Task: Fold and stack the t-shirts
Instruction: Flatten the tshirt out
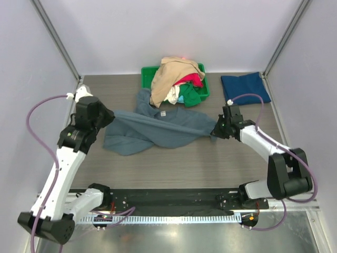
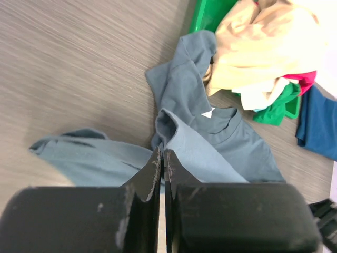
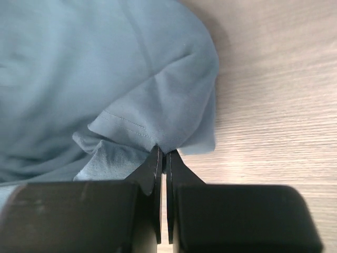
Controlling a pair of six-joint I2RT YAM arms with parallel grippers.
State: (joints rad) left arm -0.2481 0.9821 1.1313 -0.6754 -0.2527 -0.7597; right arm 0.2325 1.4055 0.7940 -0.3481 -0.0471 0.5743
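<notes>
A large slate grey-blue t-shirt (image 1: 158, 129) lies crumpled across the middle of the table, pulled out between both grippers. My left gripper (image 1: 111, 113) is shut on its left edge; in the left wrist view the fingertips (image 2: 162, 155) pinch a fold of the cloth (image 2: 231, 142), collar and white label beyond. At the shirt's right end my right gripper (image 1: 213, 132) is shut on the hem, seen close in the right wrist view (image 3: 163, 154) with the fabric (image 3: 105, 68) bunched above the tips. A dark navy t-shirt (image 1: 245, 87) lies folded at the back right.
A green bin (image 1: 205, 87) at the back centre holds a heap of tees: tan (image 1: 171, 74) on top, red (image 1: 192, 80), green (image 1: 190, 97) and white. One sleeve of the grey-blue shirt reaches up to the bin. A black rail (image 1: 174, 197) runs along the near edge.
</notes>
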